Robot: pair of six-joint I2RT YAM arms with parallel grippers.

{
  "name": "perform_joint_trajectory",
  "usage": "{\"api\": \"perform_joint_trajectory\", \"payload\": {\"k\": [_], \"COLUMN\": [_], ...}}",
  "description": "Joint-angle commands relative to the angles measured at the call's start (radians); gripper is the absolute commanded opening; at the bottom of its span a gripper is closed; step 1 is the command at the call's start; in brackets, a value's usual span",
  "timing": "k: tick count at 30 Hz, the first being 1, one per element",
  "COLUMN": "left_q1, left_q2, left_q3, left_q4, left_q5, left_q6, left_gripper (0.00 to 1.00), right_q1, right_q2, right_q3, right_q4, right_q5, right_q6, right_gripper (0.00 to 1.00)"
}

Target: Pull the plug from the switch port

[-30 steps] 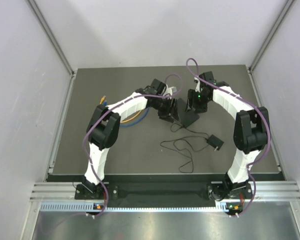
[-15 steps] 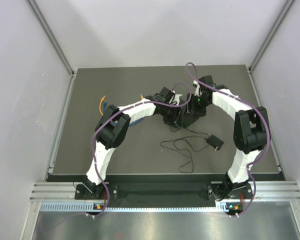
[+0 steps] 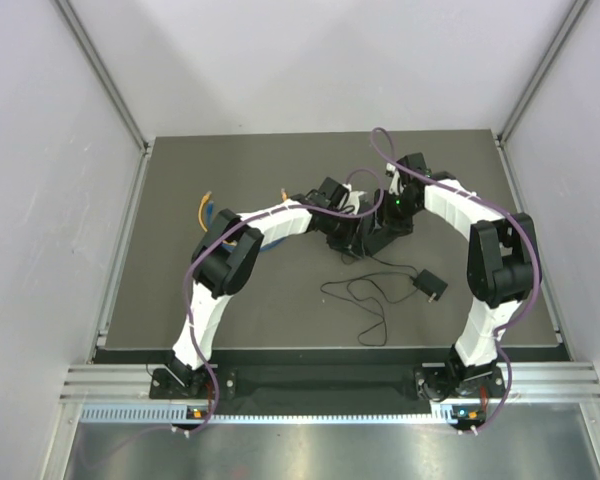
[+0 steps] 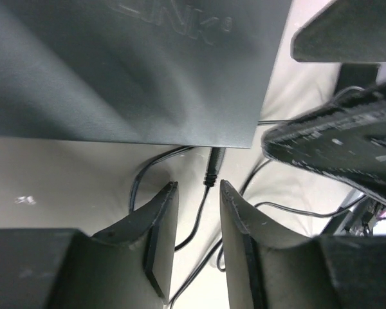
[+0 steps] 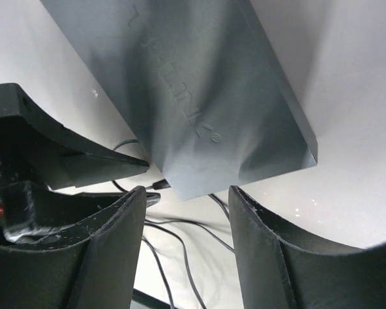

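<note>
A dark grey table mat (image 3: 180, 300) lies between white walls, both arms meeting mid-back. Left wrist view: the left gripper (image 4: 198, 187) fingers stand apart just before the plug (image 4: 212, 168), seated in the switch port (image 4: 216, 149) on the edge of the black box (image 4: 128, 71). Right wrist view: the right gripper (image 5: 187, 190) straddles the box's corner, and I cannot tell whether it grips.

Black plug (image 4: 213, 165) in flat black switch (image 4: 128, 71)

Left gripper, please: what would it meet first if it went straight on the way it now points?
The left gripper would most likely meet the plug seated in the black box; depth is unclear.
</note>
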Motion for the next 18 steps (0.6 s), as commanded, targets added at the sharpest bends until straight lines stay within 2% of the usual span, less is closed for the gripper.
{"api": "perform_joint_trajectory", "payload": {"k": [1,6,9,10,12,16,18], "left_q1": [-0.007,-0.042,-0.045,-0.046,-0.045,-0.043,-0.040], "left_q2": [-0.026,-0.031,-0.009,-0.003,0.002,-0.018,-0.027], "left_q3": [-0.056,-0.068,-0.057,-0.048,-0.037,-0.042,-0.048], "left_q4": [0.030,0.041,0.018,0.011,-0.011,-0.016,-0.011], "left_q5": [0.019,-0.010,-0.035,-0.039,-0.061,-0.078,-0.055], "left_q6": [0.016,0.028,0.040,0.044,0.054,0.047,0.036], "left_gripper": [0.39,0.38,0.28,0.15,0.00,0.00,0.00], "right_q1": [0.005,0.014,0.019,0.022,0.034,0.075,0.097], "right_q2": [-0.057,-0.054,-0.054,-0.057,-0.064,-0.084,-0.106], "right_q3": [-0.001,0.002,0.002,0.002,-0.003,-0.027,-0.063], "right_q4": [0.017,0.012,0.006,0.000,-0.003,-0.014,-0.005], "right_q5": [0.023,0.023,0.029,0.038,0.056,0.159,0.188], "right_q6": [-0.020,-0.014,-0.017,-0.019,-0.031,-0.064,-0.075], "right_gripper": [0.54,0.54,0.54,0.54,0.52,0.51,0.47]}}
